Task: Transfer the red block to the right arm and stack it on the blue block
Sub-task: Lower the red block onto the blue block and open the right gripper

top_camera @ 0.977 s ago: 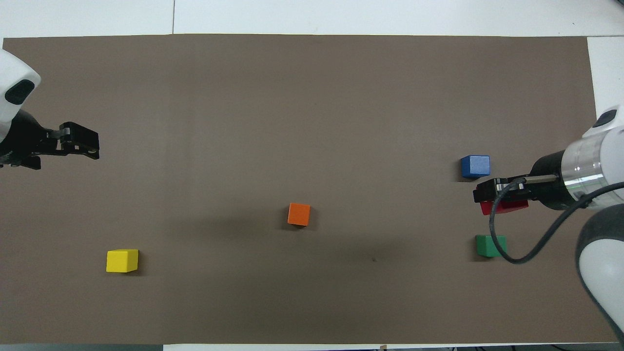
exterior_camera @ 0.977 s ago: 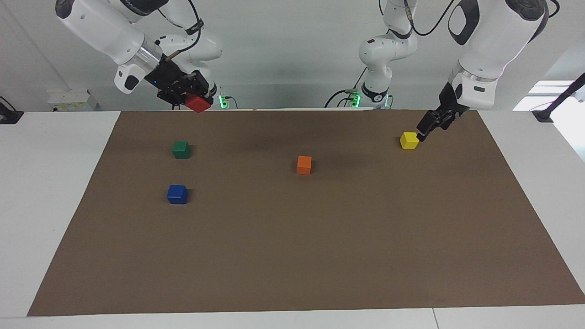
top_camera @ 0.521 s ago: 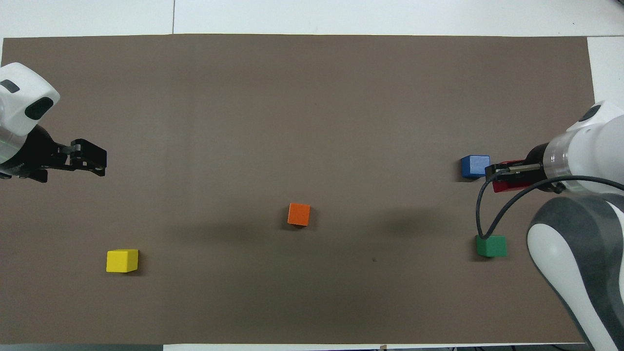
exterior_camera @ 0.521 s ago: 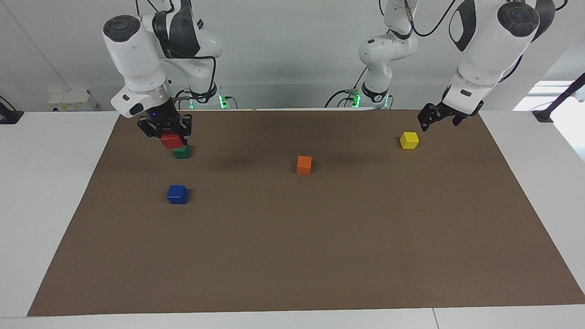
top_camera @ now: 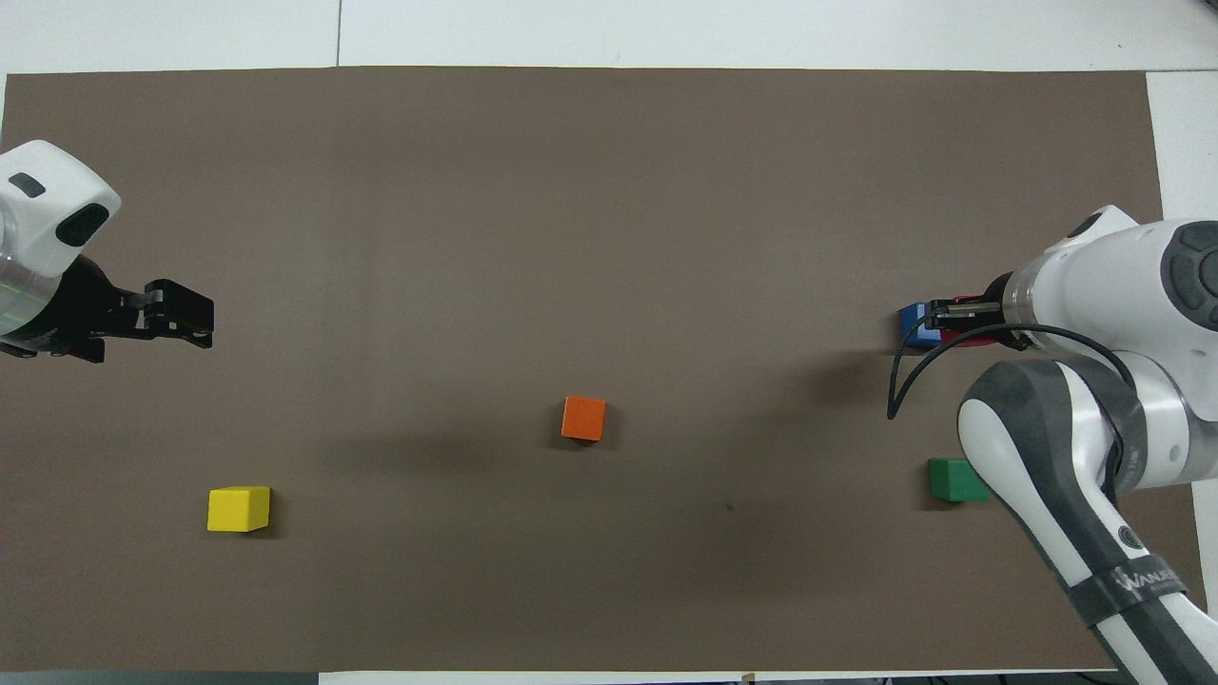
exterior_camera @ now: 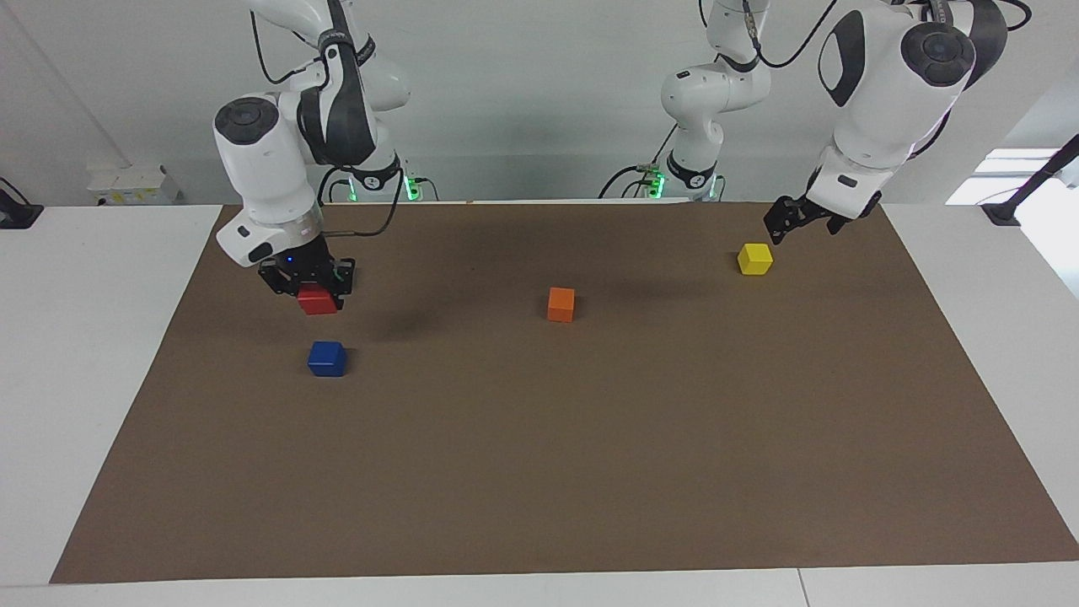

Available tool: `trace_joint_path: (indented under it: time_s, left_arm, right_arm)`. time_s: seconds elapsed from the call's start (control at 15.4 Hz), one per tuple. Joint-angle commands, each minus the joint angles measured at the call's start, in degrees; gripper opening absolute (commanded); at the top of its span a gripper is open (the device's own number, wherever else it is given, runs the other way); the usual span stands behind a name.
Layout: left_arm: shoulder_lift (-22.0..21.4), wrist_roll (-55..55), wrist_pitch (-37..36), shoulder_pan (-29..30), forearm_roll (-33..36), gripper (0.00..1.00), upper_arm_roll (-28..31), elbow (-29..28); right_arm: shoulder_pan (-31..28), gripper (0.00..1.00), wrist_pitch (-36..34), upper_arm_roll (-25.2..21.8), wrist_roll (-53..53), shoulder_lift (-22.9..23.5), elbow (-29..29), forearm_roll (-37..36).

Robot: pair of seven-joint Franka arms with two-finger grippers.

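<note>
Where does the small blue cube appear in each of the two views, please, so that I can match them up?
Facing view: the small deep blue cube sits on the brown mat toward the right arm's end, clear below the raised small bright red cube.
Overhead view: the blue cube shows only partly, covered by the right end effector.
Shared landmark: the small orange cube near the mat's middle.

Lighting was bright, even and diffuse, apparently from above. The brown mat showed no glare. Soft, blurred arm shadows lay on the mat beside the orange block, toward each end of the table. Each cube cast only a small, faint shadow at its base. Both views were in focus, without motion blur. Mat edges ran straight; no edge distortion was evident.
</note>
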Motion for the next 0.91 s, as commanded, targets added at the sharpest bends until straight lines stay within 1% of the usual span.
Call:
trace_joint_path:
  time_s: [0.0, 0.07, 0.2, 0.39, 0.59, 0.85]
  left_arm:
    - [0.3, 1.2, 3.2, -1.4, -1.9, 1.00, 2.5, -1.6]
    - [0.4, 1.6, 2.7, -1.4, -1.9, 1.00, 2.3, -1.5]
    - [0.4, 1.5, 3.3, -1.4, -1.9, 1.00, 1.8, -1.3]
    - [0.7, 1.5, 3.7, -1.3, -1.9, 1.00, 2.0, -1.3]
    - [0.7, 1.5, 4.1, -1.3, -1.9, 1.00, 2.0, -1.3]
    - [0.5, 1.5, 4.3, -1.3, -2.0, 1.00, 1.1, 0.3]
  right_arm:
    - [-1.2, 0.00, 3.1, 0.5, 4.9, 1.5, -1.4, -1.5]
    - [-1.2, 0.00, 3.3, 0.5, 5.5, 2.2, -1.4, -1.8]
    - [-1.4, 0.00, 6.9, 0.5, 5.8, 3.9, -1.6, -2.3]
    - [-1.8, 0.00, 10.1, 0.5, 5.9, 5.7, -1.7, -2.3]
    - [-2.2, 0.00, 10.8, 0.5, 5.8, 6.1, -1.7, -2.3]
    - [-3.3, 0.00, 11.5, 0.5, 5.8, 6.9, -1.8, -2.3]
